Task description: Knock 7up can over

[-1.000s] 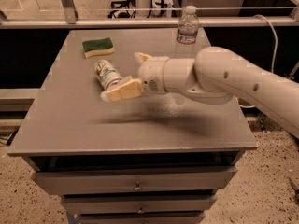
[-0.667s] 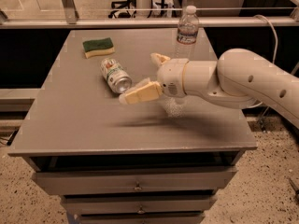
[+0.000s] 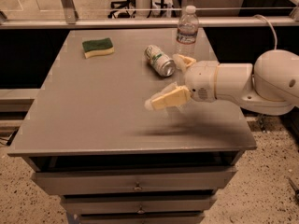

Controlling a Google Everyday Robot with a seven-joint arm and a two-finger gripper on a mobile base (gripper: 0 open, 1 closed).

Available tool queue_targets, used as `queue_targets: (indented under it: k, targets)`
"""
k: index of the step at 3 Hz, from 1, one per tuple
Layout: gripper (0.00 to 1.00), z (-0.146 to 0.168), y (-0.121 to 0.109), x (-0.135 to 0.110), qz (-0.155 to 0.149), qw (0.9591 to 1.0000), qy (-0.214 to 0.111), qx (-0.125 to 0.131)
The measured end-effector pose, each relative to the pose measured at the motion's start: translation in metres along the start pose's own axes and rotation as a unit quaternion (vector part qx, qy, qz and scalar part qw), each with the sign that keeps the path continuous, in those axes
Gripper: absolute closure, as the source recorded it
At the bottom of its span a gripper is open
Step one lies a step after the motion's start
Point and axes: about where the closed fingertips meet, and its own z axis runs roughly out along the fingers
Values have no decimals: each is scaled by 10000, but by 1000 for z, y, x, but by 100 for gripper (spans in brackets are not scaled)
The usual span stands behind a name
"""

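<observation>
The 7up can [image 3: 160, 60] lies on its side on the grey table [image 3: 93, 106], toward the back right, its silver end facing front-right and its white and green label showing. My gripper [image 3: 163, 80] hovers just in front of and to the right of the can, fingers spread open and empty. One cream finger [image 3: 167, 98] points left over the table. The other finger [image 3: 184, 60] sits close to the can's right end; I cannot tell if it touches.
A clear plastic water bottle [image 3: 187, 25] stands upright just behind and right of the can. A green and yellow sponge [image 3: 98, 47] lies at the back left. My white arm [image 3: 261, 80] reaches in from the right. Drawers [image 3: 135, 186] sit below the table's front edge.
The can, lying on its side throughout, has rolled right toward the bottle. My gripper and arm have swung right along with it. Sponge and bottle have not moved.
</observation>
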Motion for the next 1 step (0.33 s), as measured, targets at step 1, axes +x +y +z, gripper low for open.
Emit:
queue_targets:
  k: [1]
  targets:
    - [0, -1, 0, 0, -5, 10000, -3, 9]
